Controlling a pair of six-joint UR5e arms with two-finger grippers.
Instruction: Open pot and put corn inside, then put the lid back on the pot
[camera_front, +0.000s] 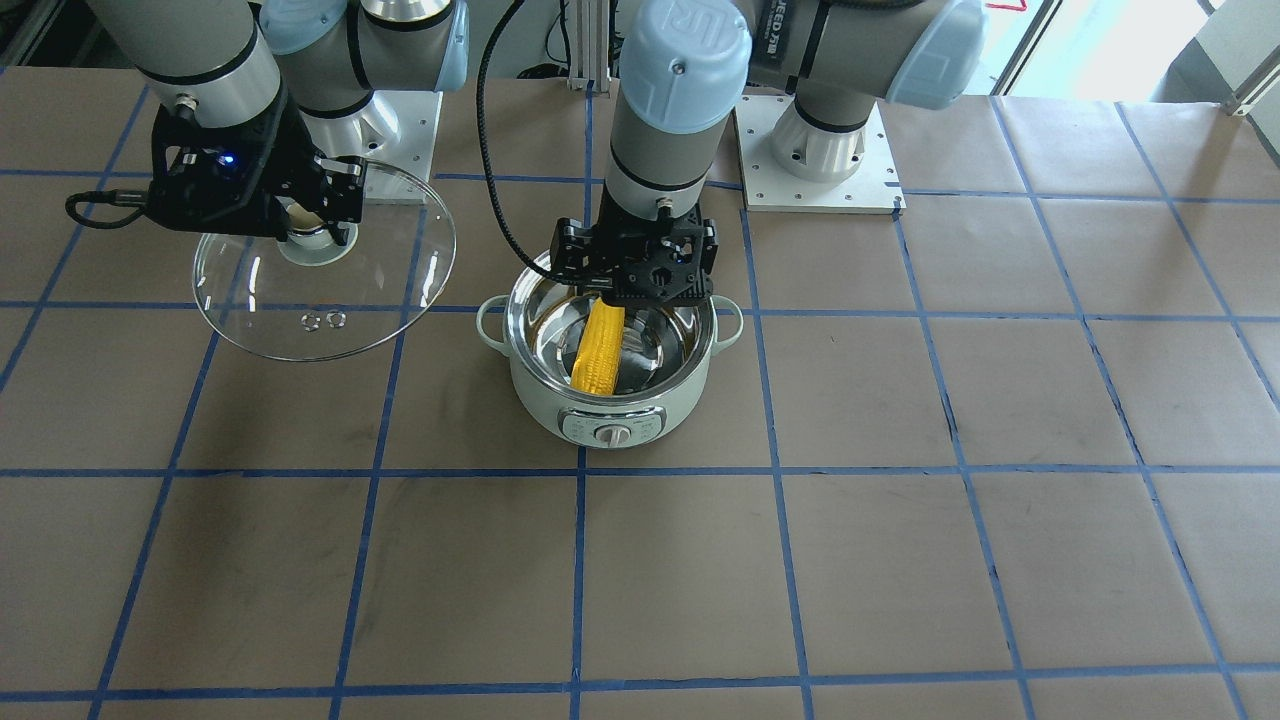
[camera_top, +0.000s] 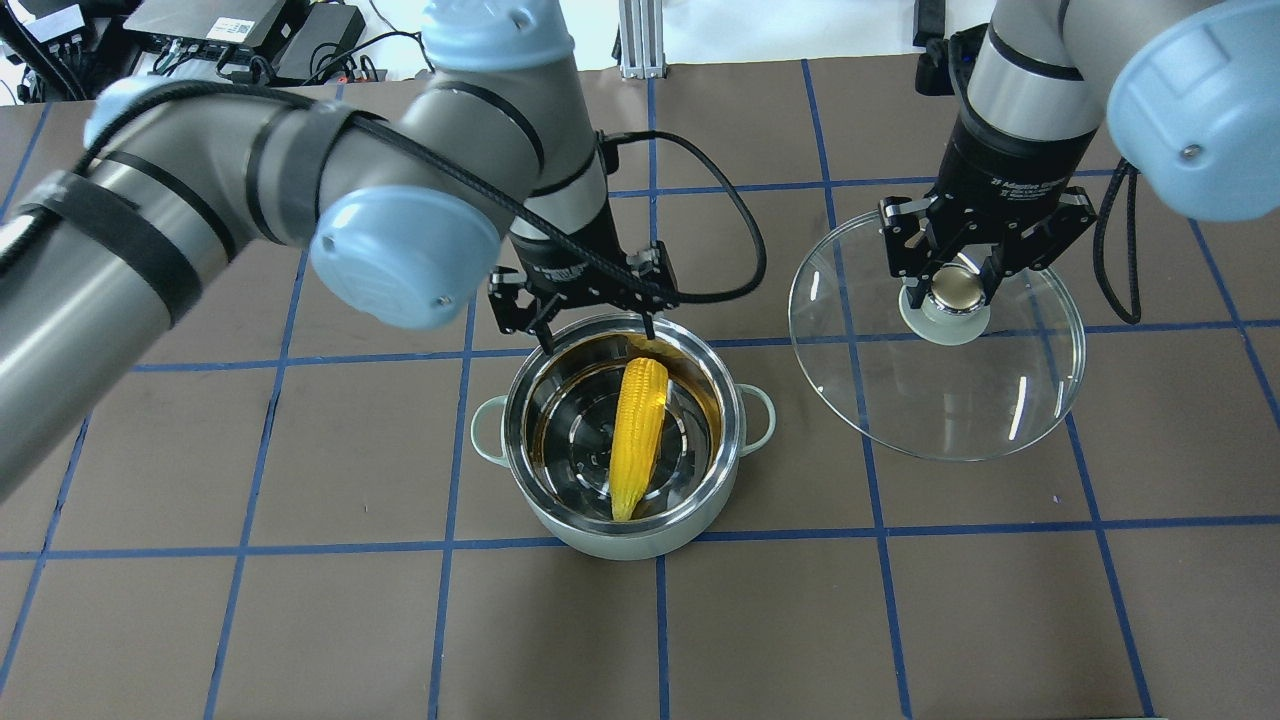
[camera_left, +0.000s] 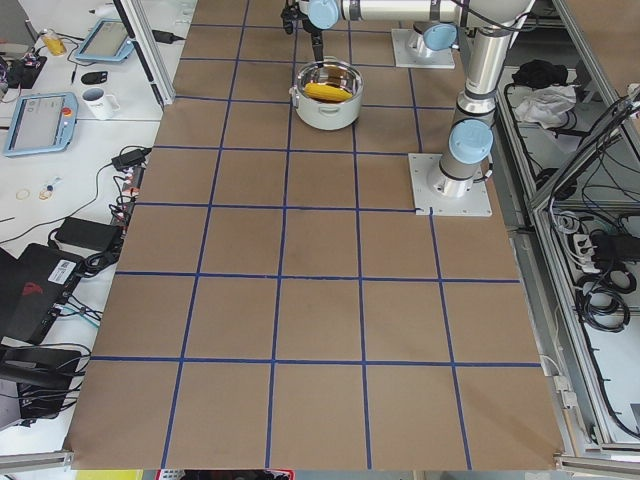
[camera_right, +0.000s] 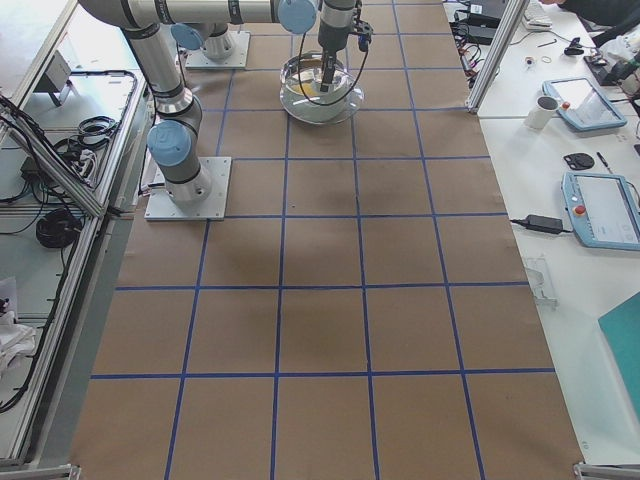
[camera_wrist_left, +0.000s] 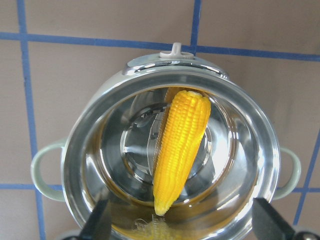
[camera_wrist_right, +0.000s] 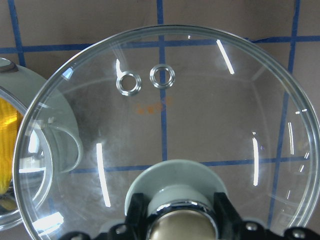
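My left gripper hangs over the rim of the pot with its fingers spread wide and clear of the corn, which lies slantwise inside the steel bowl. My right gripper is clamped on the metallic knob of the glass lid. It holds the lid tilted above the table, just beside the uncovered pot.

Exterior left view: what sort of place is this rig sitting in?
Likely a robotics lab, not a kitchen: a table papered brown with a blue tape grid, an arm base bolted onto it, and a teach pendant and a mug on the side bench.
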